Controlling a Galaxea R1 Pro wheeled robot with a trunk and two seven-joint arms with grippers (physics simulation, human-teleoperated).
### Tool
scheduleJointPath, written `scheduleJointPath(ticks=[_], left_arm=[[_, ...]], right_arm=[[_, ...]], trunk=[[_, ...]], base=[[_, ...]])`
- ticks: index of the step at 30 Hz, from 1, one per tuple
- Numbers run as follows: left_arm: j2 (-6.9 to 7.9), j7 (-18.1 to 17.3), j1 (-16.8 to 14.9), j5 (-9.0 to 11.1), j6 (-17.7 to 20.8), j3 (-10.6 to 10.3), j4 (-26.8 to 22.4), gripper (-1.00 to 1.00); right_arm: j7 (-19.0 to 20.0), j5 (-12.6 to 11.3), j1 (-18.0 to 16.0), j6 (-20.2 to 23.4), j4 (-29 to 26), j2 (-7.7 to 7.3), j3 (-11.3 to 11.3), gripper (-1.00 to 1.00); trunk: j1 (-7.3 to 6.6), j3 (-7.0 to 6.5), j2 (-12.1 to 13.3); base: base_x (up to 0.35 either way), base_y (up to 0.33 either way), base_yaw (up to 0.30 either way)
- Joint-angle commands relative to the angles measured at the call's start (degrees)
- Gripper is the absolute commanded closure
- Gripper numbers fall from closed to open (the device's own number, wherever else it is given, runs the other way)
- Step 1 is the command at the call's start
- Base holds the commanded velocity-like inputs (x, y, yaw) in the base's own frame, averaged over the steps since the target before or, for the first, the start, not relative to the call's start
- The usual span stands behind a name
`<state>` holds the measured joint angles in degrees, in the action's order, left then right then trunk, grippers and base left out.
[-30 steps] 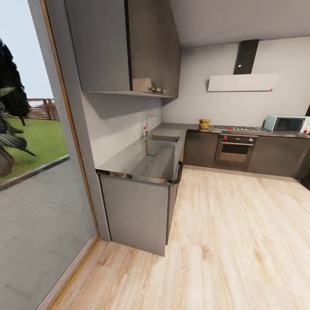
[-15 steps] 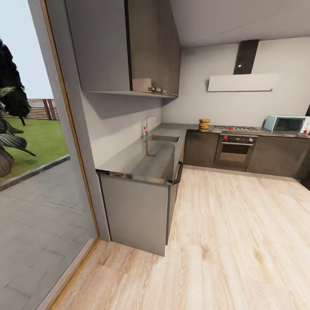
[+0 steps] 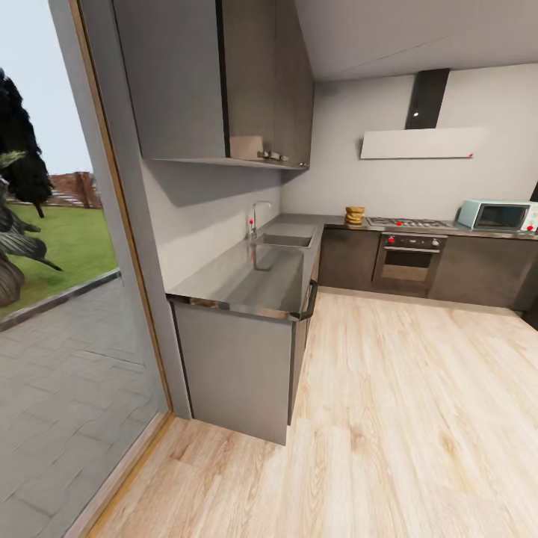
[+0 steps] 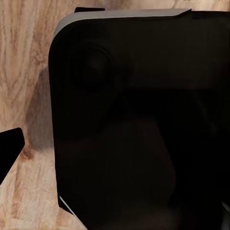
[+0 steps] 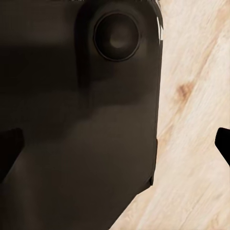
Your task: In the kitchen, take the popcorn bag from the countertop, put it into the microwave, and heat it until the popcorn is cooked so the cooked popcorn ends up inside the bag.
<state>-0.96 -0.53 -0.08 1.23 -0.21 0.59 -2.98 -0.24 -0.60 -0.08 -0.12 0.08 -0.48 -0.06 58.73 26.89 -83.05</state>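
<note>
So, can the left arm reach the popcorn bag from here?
Probably not. The popcorn bag sits on the far countertop beside the hob, across open wood floor; the robot must drive closer first.

One popcorn bag (image 3: 355,215), one microwave (image 3: 498,215), one oven (image 3: 407,264), one sink (image 3: 285,240), possibly one tap (image 3: 255,218).

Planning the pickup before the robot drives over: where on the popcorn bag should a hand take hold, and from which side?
Likely the rolled rim at the top of the popcorn bag, coming from above or the open floor side. It stands upright on the countertop just left of the hob, backed by the wall. From this distance its folds are too small to judge.
</note>
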Motion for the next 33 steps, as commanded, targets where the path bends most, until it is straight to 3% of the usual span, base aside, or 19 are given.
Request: scheduleJointPath(ticks=[1, 31, 33], left_arm=[[0.00, -0.1, 0.0, 0.2, 0.0, 0.1, 0.0, -1.00], [-0.09, -0.1, 0.0, 0.4, -0.1, 0.0, 0.0, -1.00], [-0.09, 0.0, 0.0, 0.4, -0.1, 0.0, -0.1, -1.00]], right_arm=[[0.0, -0.1, 0.0, -0.1, 0.0, 0.02, -0.1, -1.00], [-0.1, -0.3, 0.0, -1.8, 0.0, 0.01, -0.4, -1.00], [0.0, -0.4, 0.0, -2.1, 0.0, -0.14, -1.3, -1.00]], trunk=[[0.00, 0.04, 0.0], [0.00, 0.04, 0.0], [0.00, 0.01, 0.0]], base=[[0.000, 0.000, -0.017], [0.000, 0.000, -0.243], [0.000, 0.000, -0.287]])
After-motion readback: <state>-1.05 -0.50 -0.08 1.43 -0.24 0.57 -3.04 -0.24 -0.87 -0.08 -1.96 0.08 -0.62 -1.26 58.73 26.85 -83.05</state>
